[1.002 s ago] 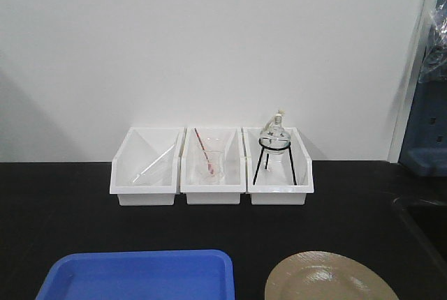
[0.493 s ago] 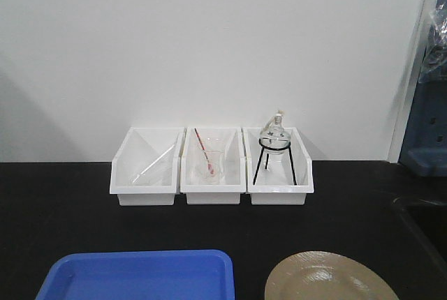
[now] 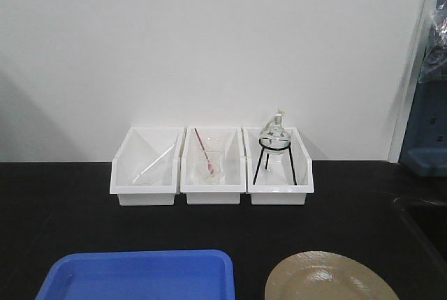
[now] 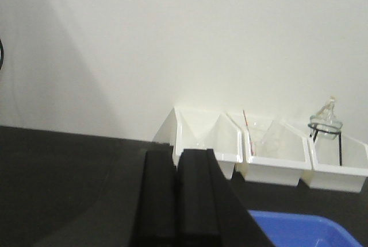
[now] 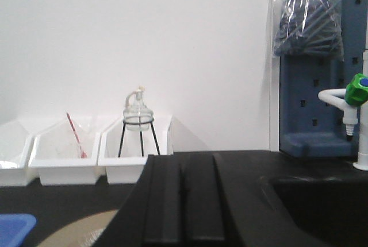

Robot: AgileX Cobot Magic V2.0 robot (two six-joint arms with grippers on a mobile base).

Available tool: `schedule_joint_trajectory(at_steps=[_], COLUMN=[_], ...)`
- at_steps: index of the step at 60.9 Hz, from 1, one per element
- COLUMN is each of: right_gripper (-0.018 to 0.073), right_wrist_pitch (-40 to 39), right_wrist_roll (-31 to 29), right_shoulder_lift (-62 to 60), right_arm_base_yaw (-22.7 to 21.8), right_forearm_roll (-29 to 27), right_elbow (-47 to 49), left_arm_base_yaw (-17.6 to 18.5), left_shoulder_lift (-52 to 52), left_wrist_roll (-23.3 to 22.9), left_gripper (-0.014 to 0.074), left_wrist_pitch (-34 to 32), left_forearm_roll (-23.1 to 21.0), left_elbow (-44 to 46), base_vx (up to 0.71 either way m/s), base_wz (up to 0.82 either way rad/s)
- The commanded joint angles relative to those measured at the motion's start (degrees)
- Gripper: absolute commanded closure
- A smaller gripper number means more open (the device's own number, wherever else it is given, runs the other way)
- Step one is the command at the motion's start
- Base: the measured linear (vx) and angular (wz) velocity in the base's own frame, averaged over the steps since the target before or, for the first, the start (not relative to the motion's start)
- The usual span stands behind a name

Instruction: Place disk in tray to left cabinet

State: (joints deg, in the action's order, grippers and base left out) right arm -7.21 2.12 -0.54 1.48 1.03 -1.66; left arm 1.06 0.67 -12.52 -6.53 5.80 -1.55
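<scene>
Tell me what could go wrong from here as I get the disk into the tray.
1. The disk lies flat on the counter and the right gripper is shut. A poor bite on that shallow rim could let it slip or scrape.
2. The glass flask stands tall in the white bin just behind the disk. A high sweep toward the tray might topple it.
3. The sink opens to the disk's right, so a nudge that way could tip it in.
</scene>
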Motion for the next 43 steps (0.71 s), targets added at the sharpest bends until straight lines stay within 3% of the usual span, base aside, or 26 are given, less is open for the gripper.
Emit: schedule_joint_trajectory(at_steps=[1,8,18,22,29,43], right_gripper=[0.0560,0.0557,0.0550,0.0546,0.0533,0.0435], right_wrist_pitch=[-4.38,4.87,18.67,20.30,20.32,19.44], right_wrist_roll=[0.61,0.61,0.61,0.61,0.61,0.61], right_shoulder_lift=[-0.67,-0.15,4.09,6.35,10.68,19.97], right_arm_base_yaw=[-0.19,-0.19,-0.19,-0.19,-0.19,-0.19], right_forearm_roll=[-1.74,-1.74,-1.74,-1.03,-1.03,-1.03], right_elbow=[3.14,9.48,19.34,21.00,21.21,21.21], left_arm_base_yaw=[-0.09,-0.09,-0.09,-0.09,-0.09,-0.09], left_shoulder_lift=[0.82,0.77,-2.29,-4.33,-7.69,-13.02], left_wrist_roll=[-0.20,-0.15,-0.06,-0.06,-0.06,-0.06], left_gripper=[0.0602,0.0600,0.0598,0.0596,0.0595,0.0557], left_wrist_pitch=[-8.32,-6.11,12.57,18.40,22.33,23.27], left_forearm_roll=[-0.39,-0.39,-0.32,-0.32,0.05,0.17], left_elbow=[0.24,5.52,16.73,19.44,19.89,19.89], base_vx=[0.00,0.00,0.00,0.00,0.00,0.00], base_wz=[0.00,0.00,0.00,0.00,0.00,0.00])
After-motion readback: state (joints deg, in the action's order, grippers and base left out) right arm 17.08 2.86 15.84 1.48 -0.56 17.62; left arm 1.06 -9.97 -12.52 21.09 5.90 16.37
